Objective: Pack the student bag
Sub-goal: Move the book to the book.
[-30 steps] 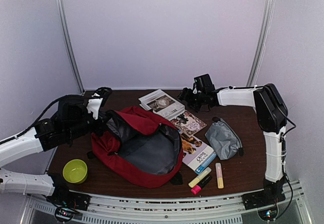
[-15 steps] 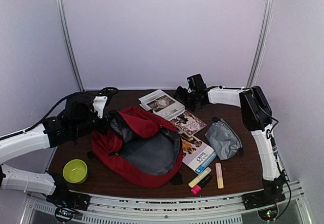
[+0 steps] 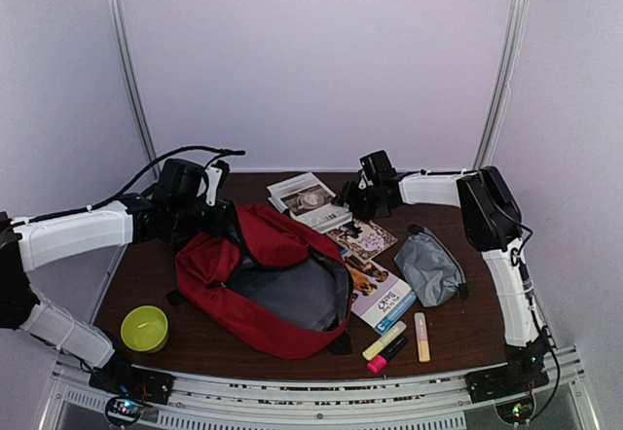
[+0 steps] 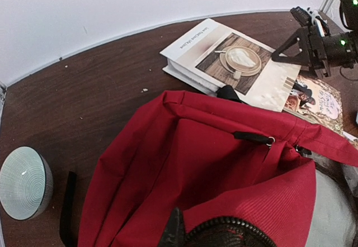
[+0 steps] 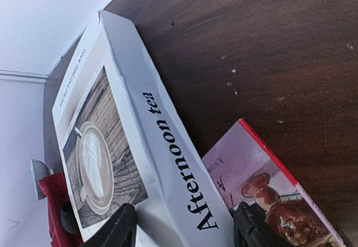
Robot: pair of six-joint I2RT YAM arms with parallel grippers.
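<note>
Right gripper (image 5: pixel 184 220) spread astride book (image 5: pixel 106 146) lettered "Afternoon tea"; left gripper (image 4: pixel 204 233) clenched, seemingly pinching student bag (image 4: pixel 196 163).

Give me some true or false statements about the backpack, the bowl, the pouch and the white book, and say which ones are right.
1. The backpack is zipped shut. False: it lies open, with its grey lining showing.
2. The green bowl sits on the table, near the front left corner. True.
3. The grey pouch is inside the backpack. False: it lies on the table to the right of it.
4. The right gripper has a finger on each side of the white book. True.
5. The left gripper holds the bowl. False: it is shut on the backpack's red upper edge.
</note>
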